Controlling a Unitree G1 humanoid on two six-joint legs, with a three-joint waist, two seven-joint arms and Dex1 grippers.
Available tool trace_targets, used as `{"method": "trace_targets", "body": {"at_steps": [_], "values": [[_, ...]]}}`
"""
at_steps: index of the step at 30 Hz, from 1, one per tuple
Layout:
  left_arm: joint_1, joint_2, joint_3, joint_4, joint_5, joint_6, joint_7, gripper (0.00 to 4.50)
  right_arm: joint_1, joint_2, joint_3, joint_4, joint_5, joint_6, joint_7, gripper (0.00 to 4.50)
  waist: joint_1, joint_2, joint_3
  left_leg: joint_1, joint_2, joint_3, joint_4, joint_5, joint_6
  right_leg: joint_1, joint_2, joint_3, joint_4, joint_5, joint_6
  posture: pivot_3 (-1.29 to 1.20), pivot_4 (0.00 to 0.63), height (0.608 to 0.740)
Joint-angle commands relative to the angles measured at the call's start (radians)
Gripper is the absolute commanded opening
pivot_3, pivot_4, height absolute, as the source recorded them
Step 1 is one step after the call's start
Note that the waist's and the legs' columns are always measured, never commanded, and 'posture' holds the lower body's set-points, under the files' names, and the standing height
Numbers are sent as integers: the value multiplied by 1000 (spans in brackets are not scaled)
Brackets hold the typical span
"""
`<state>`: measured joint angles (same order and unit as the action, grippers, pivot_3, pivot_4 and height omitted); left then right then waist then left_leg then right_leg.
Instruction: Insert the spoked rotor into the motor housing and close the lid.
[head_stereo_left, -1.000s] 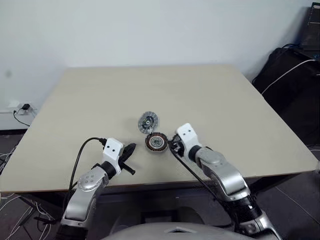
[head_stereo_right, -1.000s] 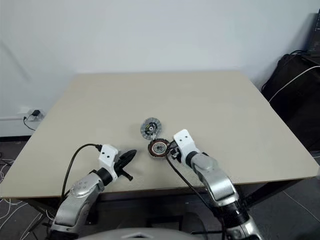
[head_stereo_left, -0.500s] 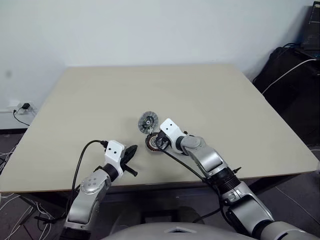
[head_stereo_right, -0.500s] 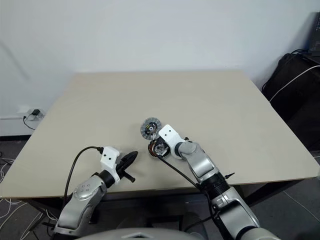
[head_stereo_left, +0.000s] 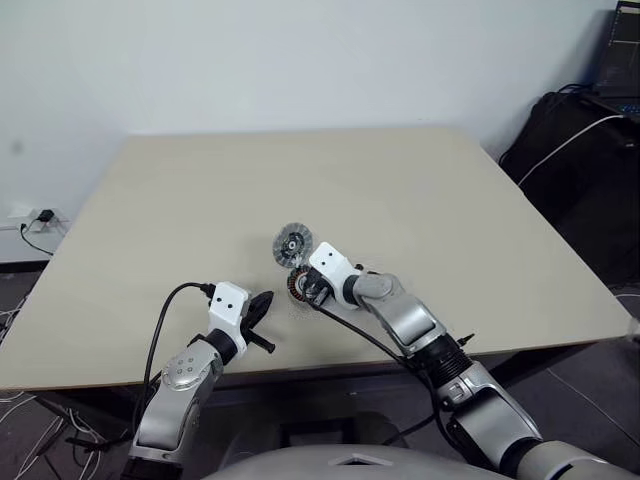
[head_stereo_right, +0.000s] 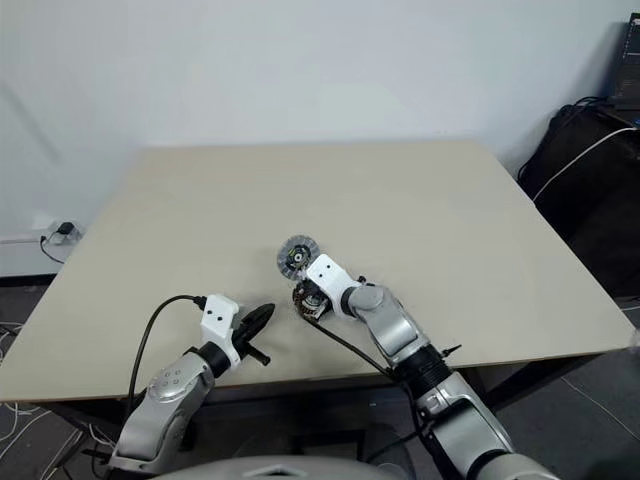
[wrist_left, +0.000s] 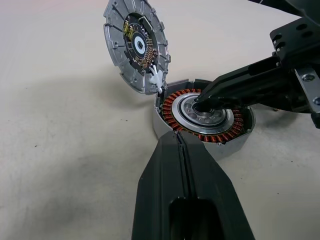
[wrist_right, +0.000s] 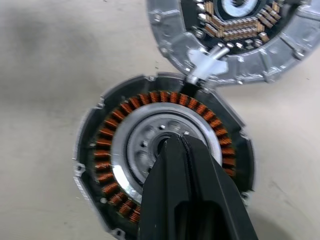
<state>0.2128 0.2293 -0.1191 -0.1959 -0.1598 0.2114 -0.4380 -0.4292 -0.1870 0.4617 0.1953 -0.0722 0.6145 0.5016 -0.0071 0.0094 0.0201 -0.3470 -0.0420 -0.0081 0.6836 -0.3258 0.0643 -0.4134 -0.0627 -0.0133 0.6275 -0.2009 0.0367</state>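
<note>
The squat round metal motor housing (wrist_left: 202, 120) with copper-brown windings sits on the beige table (head_stereo_left: 420, 190). The ribbed silver lid (wrist_left: 136, 45) stands open at its 11 o'clock. The clenched right gripper (wrist_left: 200, 98) presses its silvery centre. The left gripper (head_stereo_left: 262, 303), clenched and empty, waits at 8 o'clock.

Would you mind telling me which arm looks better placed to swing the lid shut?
Probably the right. The right gripper, shut, has its tips at the housing's centre, right beside the open lid. The left gripper, also shut, hangs short of the housing, nearer the table's front edge.
</note>
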Motion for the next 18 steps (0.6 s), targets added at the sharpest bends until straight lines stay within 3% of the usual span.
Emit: {"method": "trace_targets", "body": {"at_steps": [1, 18], "values": [[-19, -3, -2, 0, -6, 0, -2, 0, -12, 4, -26, -22, -6, -32, -8, 24, 0, 0, 0, 0, 0, 0, 0, 0, 0, 0, 0, 0, 0, 0, 0, 0, 0, 740], [-36, 4, -6, 12, -7, 5, -8, 0, 2, -5, -12, -26, -9, -21, 24, 24, -3, 0, 0, 0, 0, 0, 0, 0, 0, 0, 0, 0, 0, 0, 0, 0, 0, 740]]}}
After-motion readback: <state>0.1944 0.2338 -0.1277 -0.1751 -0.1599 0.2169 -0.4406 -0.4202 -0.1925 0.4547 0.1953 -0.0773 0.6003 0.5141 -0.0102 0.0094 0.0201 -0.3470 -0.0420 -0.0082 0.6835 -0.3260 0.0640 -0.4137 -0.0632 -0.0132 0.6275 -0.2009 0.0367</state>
